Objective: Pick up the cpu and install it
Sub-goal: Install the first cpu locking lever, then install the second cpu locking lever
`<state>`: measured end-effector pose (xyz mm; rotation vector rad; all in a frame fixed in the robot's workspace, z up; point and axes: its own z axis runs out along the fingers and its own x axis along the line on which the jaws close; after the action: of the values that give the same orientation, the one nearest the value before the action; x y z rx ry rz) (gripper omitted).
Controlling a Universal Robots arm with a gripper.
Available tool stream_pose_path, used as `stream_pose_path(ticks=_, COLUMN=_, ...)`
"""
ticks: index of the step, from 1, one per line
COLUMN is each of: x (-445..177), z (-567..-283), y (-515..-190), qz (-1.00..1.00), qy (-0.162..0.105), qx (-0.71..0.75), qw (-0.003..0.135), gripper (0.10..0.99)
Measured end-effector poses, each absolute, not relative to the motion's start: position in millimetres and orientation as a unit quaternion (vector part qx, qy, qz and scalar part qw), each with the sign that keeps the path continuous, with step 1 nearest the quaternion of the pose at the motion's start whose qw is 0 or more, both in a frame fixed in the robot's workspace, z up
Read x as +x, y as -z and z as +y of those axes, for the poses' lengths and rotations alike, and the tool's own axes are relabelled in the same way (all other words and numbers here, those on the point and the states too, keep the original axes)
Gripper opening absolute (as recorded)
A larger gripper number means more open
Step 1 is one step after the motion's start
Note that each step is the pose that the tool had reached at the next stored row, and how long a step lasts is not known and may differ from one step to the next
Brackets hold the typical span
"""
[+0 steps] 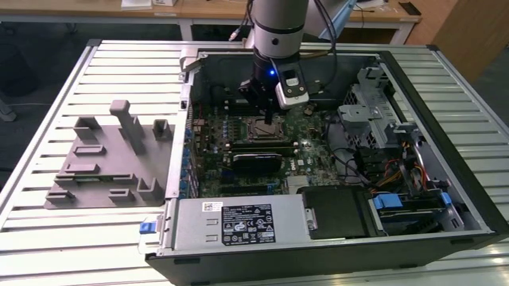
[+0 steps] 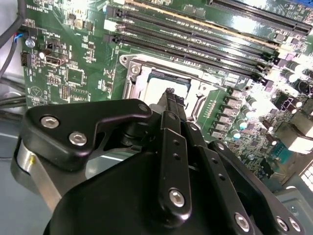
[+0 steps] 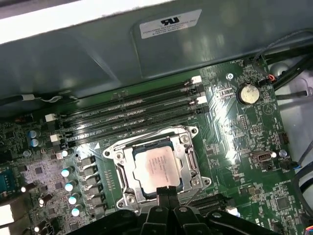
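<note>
The cpu (image 3: 152, 165), a flat silver square with a dark rim, lies flat in the metal socket frame (image 3: 120, 164) on the green motherboard (image 1: 306, 149). In the second wrist view a strip of the cpu (image 2: 157, 87) shows past the fingertips. My gripper (image 3: 167, 192) hangs over the cpu's edge with its two black fingers (image 2: 169, 142) pressed together, nothing between them. In the exterior view my gripper (image 1: 269, 121) points straight down onto the socket (image 1: 256, 130) inside the open computer case.
Black memory slots (image 3: 129, 113) run beside the socket, and a coin battery (image 3: 248, 93) sits further off. A grey box with a black label (image 1: 238, 223) fills the case's front. Drive cages and cables (image 1: 390, 155) stand at the exterior view's right. A grey fixture (image 1: 104, 161) lies outside, left.
</note>
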<state>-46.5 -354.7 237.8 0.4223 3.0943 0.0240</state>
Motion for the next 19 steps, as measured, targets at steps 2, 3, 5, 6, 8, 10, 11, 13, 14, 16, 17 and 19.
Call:
stream_pose_path(ticks=2, x=-46.5, z=-354.7, y=-237.9, qz=0.991, qy=-0.008, qx=0.135, qw=0.009, gripper=0.106)
stream_pose_path(ticks=3, x=-46.5, z=-354.7, y=-237.9, qz=0.991, qy=-0.008, qx=0.135, qw=0.009, gripper=0.106)
stream_pose_path(ticks=5, x=-46.5, z=-354.7, y=-237.9, qz=0.991, qy=-0.008, qx=0.134, qw=0.009, gripper=0.106)
stream_pose_path(ticks=6, x=-46.5, z=-354.7, y=-237.9, qz=0.991, qy=-0.008, qx=0.134, qw=0.009, gripper=0.106)
stream_pose_path(ticks=8, x=-46.5, z=-354.7, y=-237.9, qz=0.991, qy=-0.008, qx=0.134, qw=0.009, gripper=0.106)
stream_pose_path(ticks=10, x=-46.5, z=-354.7, y=-237.9, qz=0.991, qy=-0.008, qx=0.134, qw=0.009, gripper=0.106)
stream_pose_path(ticks=11, x=-46.5, z=-354.7, y=-238.0, qz=0.991, qy=-0.008, qx=0.134, qw=0.009, gripper=0.106)
stream_pose_path(ticks=13, x=-46.5, z=-354.8, y=-239.1, qz=0.991, qy=-0.007, qx=0.134, qw=0.009, gripper=0.106)
stream_pose_path(ticks=14, x=-46.5, z=-354.7, y=-239.8, qz=0.991, qy=-0.007, qx=0.134, qw=0.009, gripper=0.106)
stream_pose_path(ticks=16, x=-46.5, z=-354.7, y=-241.7, qz=0.991, qy=-0.007, qx=0.134, qw=0.009, gripper=0.106)
stream_pose_path(ticks=17, x=-46.5, z=-354.7, y=-242.7, qz=0.991, qy=-0.007, qx=0.134, qw=0.009, gripper=0.106)
stream_pose_path(ticks=19, x=-46.5, z=-354.7, y=-243.2, qz=0.991, qy=-0.007, qx=0.134, qw=0.009, gripper=0.106)
